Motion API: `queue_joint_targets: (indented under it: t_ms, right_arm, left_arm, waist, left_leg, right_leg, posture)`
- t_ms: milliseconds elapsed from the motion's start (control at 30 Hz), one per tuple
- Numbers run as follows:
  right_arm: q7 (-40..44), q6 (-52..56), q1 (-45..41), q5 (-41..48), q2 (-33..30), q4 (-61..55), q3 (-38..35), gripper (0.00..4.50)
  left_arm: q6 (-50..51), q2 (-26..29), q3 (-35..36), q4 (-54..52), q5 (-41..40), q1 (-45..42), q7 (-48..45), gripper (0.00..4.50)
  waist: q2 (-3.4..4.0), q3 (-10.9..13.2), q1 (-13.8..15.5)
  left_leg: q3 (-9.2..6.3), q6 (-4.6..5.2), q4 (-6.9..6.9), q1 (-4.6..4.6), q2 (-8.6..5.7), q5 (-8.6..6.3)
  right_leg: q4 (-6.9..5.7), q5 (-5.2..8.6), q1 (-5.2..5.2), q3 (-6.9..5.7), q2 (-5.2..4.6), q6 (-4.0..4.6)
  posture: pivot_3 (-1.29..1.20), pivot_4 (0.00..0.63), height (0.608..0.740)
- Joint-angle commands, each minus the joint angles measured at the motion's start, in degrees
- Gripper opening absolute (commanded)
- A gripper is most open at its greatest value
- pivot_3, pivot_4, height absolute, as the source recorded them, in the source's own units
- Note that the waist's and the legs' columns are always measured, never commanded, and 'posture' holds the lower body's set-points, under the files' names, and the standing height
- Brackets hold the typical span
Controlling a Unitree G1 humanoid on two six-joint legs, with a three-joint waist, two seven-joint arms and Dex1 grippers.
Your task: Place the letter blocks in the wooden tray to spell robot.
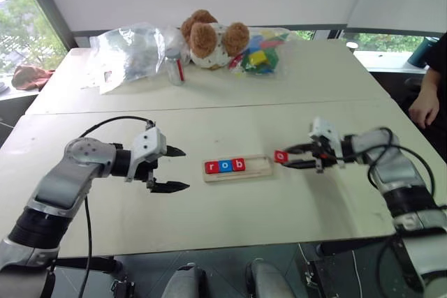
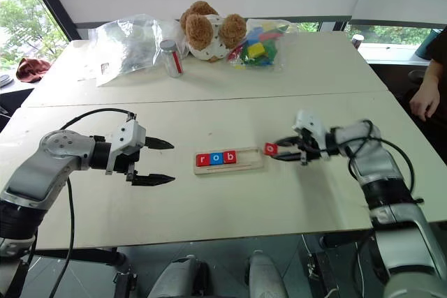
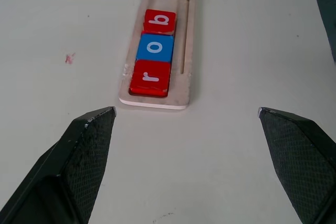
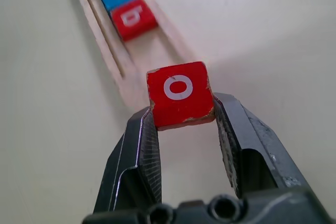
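Observation:
The wooden tray (image 1: 259, 167) lies in the middle of the near table. It holds a red "r" block (image 1: 211, 167), a blue "o" block (image 1: 225, 165) and a red "b" block (image 1: 238, 164) in its left part. My right gripper (image 1: 286, 159) is shut on a red "o" block (image 4: 179, 94) and holds it just above the table off the tray's right end. My left gripper (image 1: 176, 169) hangs open to the left of the tray with nothing between its fingers.
At the back of the far table stand a teddy bear (image 1: 209, 38), a bag of multicoloured toy blocks (image 1: 260, 54), a clear plastic bag (image 1: 126, 54) and a small bottle (image 1: 174, 68). A person's hand (image 1: 424, 106) rests at the right edge.

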State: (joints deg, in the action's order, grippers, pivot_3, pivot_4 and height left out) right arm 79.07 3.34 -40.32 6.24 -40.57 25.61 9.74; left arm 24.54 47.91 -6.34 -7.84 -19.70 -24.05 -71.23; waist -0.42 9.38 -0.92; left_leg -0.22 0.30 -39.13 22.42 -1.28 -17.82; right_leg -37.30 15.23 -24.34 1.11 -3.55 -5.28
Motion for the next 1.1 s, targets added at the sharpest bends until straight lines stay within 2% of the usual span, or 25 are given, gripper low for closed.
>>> queue_joint_targets:
  t_ms: [33,233,467,1100]
  right_arm:
    - [2.16,-2.27,-4.59,-2.74,2.49,3.85,3.56,1.08]
    - [5.16,-7.59,-8.81,-5.99,5.11,11.26,7.54,1.08]
    - [5.32,-11.01,-11.2,-7.33,7.79,16.95,7.64,1.08]
    - [3.83,-12.78,-10.13,-8.48,10.1,15.2,7.67,1.08]
  left_arm:
    - [-0.92,0.11,0.01,-0.18,0.5,-0.81,-0.15,4.5]
    - [-0.55,0.07,0.73,-1.81,0.23,1.01,0.92,4.5]
    - [0.22,-0.2,1.44,-3.37,-0.53,2.68,2.32,4.5]
    - [0.21,-2.11,0.63,-3.01,-0.31,1.77,3.36,4.5]
  waist:
    - [0.0,0.0,0.3]
    - [0.0,0.0,0.15]
    - [0.0,0.0,-0.09]
    - [0.0,0.0,-0.05]
  left_leg:
    - [-0.01,0.0,0.0,0.01,-0.01,0.0]
    - [-0.02,-0.04,-0.01,0.11,-0.13,0.02]
    - [0.0,-0.13,0.01,0.09,-0.09,0.07]
    - [-0.01,-0.27,0.01,0.09,-0.08,0.15]
  right_leg:
    - [0.01,0.0,0.0,-0.03,0.0,0.0]
    - [0.12,0.0,0.0,-0.06,-0.14,0.0]
    - [0.08,0.0,-0.04,-0.07,-0.1,0.0]
    - [0.07,0.0,-0.05,-0.07,-0.09,0.0]
  posture:
    - [0.0,0.15,0.74]
    - [0.0,0.15,0.74]
    - [0.0,0.15,0.74]
    - [0.0,0.15,0.74]
